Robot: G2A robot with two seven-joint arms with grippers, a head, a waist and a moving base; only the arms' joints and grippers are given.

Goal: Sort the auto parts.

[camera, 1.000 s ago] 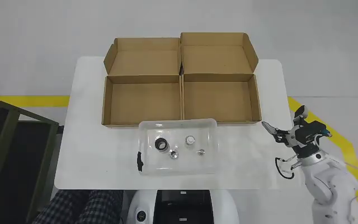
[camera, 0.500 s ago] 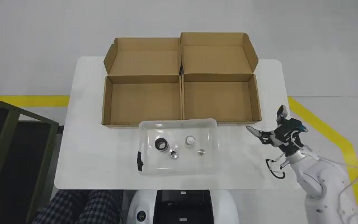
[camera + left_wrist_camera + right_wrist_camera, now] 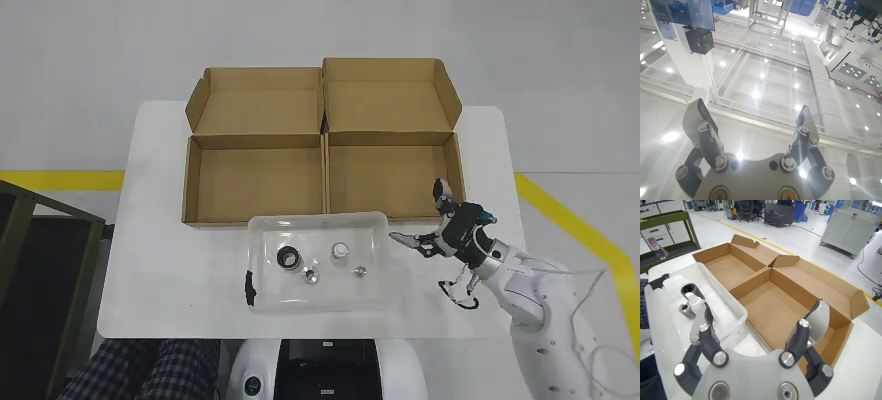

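Note:
A clear plastic tray (image 3: 372, 293) sits at the table's front middle and holds a black ring-shaped part (image 3: 291, 258), a small silver cylinder (image 3: 311, 277), a white part (image 3: 341, 250) and a small silver part (image 3: 360, 270). My right gripper (image 3: 415, 213) hangs open just to the right of the tray, in front of the right cardboard box (image 3: 395, 180). In the right wrist view the right gripper (image 3: 762, 306) is open with nothing between its fingers, and the black part (image 3: 691, 291), white part (image 3: 693, 298) and silver cylinder (image 3: 686, 310) lie beyond one finger. My left gripper (image 3: 752, 106) is open, pointing at the ceiling.
Two open cardboard boxes stand side by side behind the tray, the left box (image 3: 255, 180) and the right one, both empty with lids folded back. A black tape scrap (image 3: 247, 288) sticks to the tray's left end. White tabletop (image 3: 170, 270) lies free left of the tray.
My right arm has moved left from the table's right edge to a spot beside the tray's right end, fingers staying open. The parts in the tray have not moved.

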